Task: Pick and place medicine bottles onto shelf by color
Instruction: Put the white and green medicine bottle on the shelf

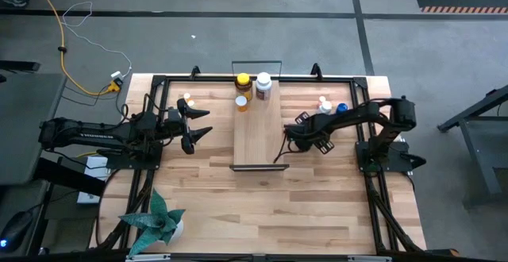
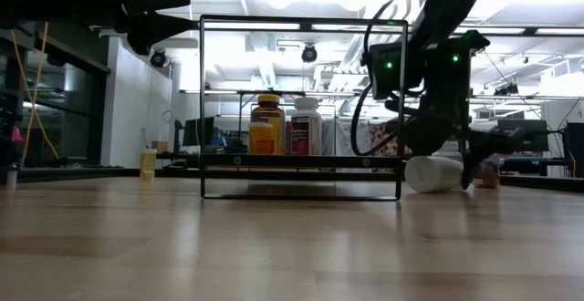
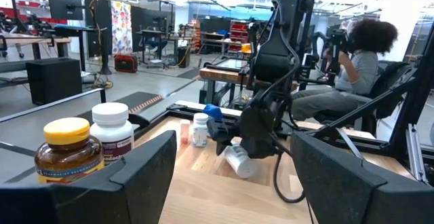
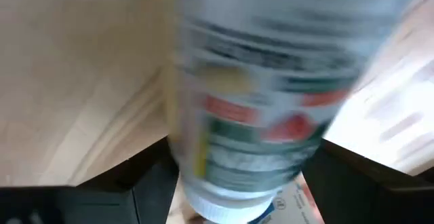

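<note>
The shelf (image 1: pixel 258 135) lies in the middle of the table. On its far end stand an amber bottle with a yellow cap (image 1: pixel 243 83), a white bottle (image 1: pixel 263 85) and a tiny orange one (image 1: pixel 241 102). A white bottle with a printed label (image 2: pixel 433 173) lies on its side on the table, right of the shelf. My right gripper (image 1: pixel 295 135) slants down over it, open, one finger on each side of it (image 4: pixel 245 146). My left gripper (image 1: pixel 200 127) waits open and level above the table, left of the shelf. My right gripper has one finger (image 4: pixel 152 183) on each side of the lying white bottle's labelled body (image 4: pixel 258 102); whether the fingers touch it I cannot tell. They come slanting down from above. The bottle rests on its side on the table.
A white bottle (image 1: pixel 325 105) and a blue-capped one (image 1: pixel 341 108) stand at the far right, small bottles (image 1: pixel 187 98) at the far left. A potted plant (image 1: pixel 155 222) stands at the near left corner. A person (image 3: pixel 359 61) sits beyond the table.
</note>
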